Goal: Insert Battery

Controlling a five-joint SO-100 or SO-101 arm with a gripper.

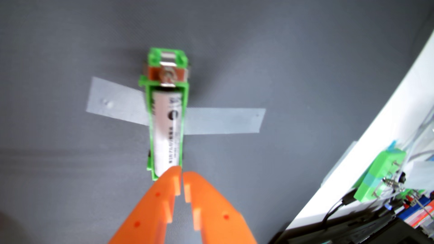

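The white battery (pixel 166 131) lay inside the green holder (pixel 165 70), taped to the grey worktop (pixel 305 58). The orange fingers (pixel 164 201) stood nearly closed, gripping nothing, tips at the battery's near end.

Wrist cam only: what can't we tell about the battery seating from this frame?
- Battery near end: wrist view, covered by the orange gripper tips.
- Near contact of green holder: hidden by the same tips.
- Battery label print: blurred, unreadable.
- Far terminal against the metal clip: blurred, contact unclear.
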